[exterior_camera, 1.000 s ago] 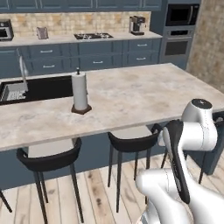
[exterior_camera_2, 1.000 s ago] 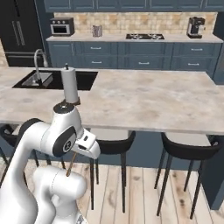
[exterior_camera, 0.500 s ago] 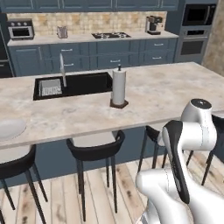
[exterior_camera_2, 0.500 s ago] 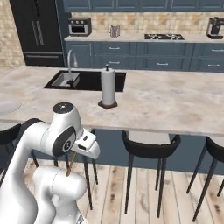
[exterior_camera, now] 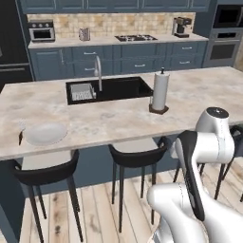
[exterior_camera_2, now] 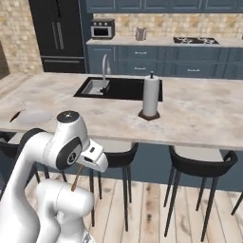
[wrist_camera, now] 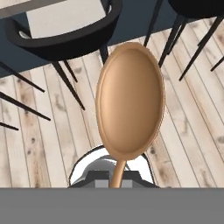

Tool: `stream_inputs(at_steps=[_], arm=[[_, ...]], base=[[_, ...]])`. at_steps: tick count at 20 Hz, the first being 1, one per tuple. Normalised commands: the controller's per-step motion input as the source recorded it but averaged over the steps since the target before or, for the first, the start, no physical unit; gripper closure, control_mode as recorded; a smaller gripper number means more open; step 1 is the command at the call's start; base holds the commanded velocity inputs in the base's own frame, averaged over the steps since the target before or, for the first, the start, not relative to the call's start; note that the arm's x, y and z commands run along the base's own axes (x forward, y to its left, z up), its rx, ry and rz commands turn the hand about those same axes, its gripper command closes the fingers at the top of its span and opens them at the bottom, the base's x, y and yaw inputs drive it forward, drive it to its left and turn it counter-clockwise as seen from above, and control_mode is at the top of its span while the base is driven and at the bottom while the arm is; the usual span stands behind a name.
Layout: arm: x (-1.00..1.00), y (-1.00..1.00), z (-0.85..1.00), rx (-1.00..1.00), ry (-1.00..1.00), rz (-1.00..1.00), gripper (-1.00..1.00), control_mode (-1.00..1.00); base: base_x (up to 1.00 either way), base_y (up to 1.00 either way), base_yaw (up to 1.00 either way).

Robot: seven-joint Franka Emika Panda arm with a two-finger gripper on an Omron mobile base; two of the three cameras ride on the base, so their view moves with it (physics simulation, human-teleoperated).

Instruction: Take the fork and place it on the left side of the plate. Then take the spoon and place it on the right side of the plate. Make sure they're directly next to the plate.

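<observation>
A: Where's the spoon?
B: Clamped by its handle in the tool, low beside the stools, over the wooden floor.
A: And the plate?
B: On the surface, fork just left of it.

No readable text, label or number appears anywhere.

White plate on counter, fork seemingly left, wooden spoon aloft

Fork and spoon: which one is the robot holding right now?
The orange-brown wooden spoon, pinched by its thin handle in the gripper. The silver fork with the dark handle lies on the counter, left of the round white plate.
</observation>
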Motion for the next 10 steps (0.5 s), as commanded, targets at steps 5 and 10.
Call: stream_inputs(at_steps=[5,10], arm=[[0.0,0.0,0.0,0.0,0.0,0.0,1.0,1.0],[0.0,0.0,0.0,0.0,0.0,0.0,1.0,1.0]], base=[[0.3,0.36,0.05],[0.44,0.37,0.03]])
